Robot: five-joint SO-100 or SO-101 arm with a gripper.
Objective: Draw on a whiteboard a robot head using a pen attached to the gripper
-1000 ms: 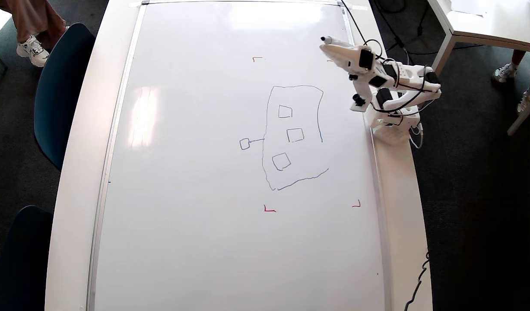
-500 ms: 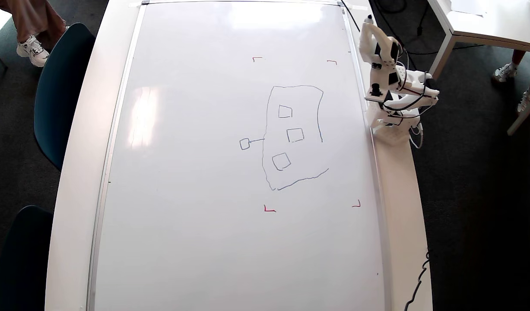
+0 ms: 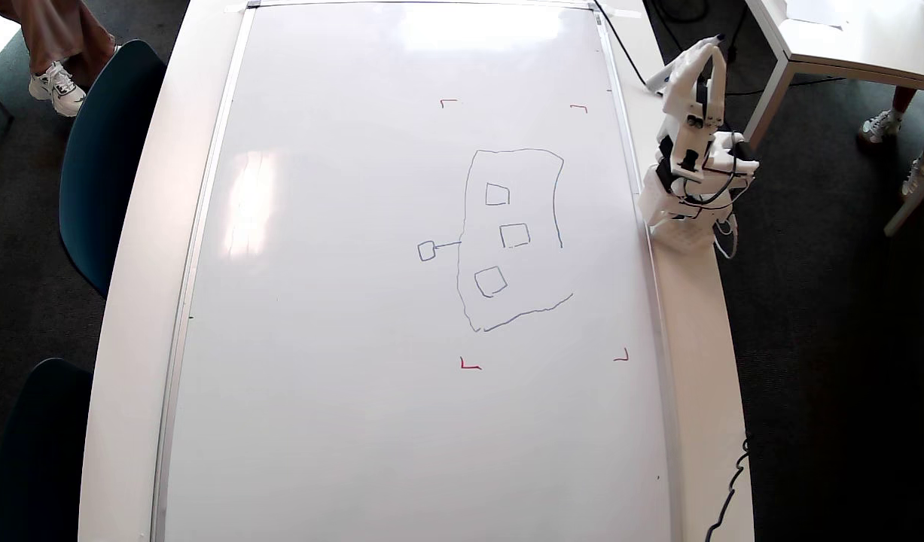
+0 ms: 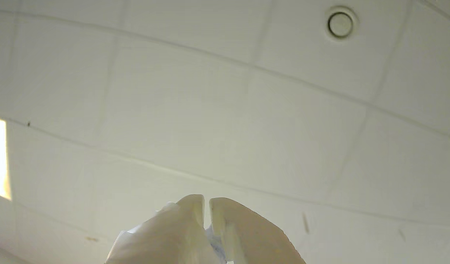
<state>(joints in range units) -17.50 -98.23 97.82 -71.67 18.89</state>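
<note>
The whiteboard covers most of the table in the overhead view. On its right half is the robot head, a wobbly blue-grey outline holding three small squares, with a stalked square on its left. My white gripper is lifted off the board, beyond its upper right corner, and points upward. It is shut on the pen, whose dark tip sticks out at the top. In the wrist view the fingertips nearly touch in front of the ceiling, and the gripper hides most of the pen.
The arm's base stands on the table strip right of the board's frame. Red corner marks surround the drawing. Dark blue chairs stand at the left, another white table at the upper right, and a black cable at the lower right.
The arm swung from over the board's upper right corner to the right, off the board. The gripper tipped upward with the pen in it. The drawing is unchanged.
</note>
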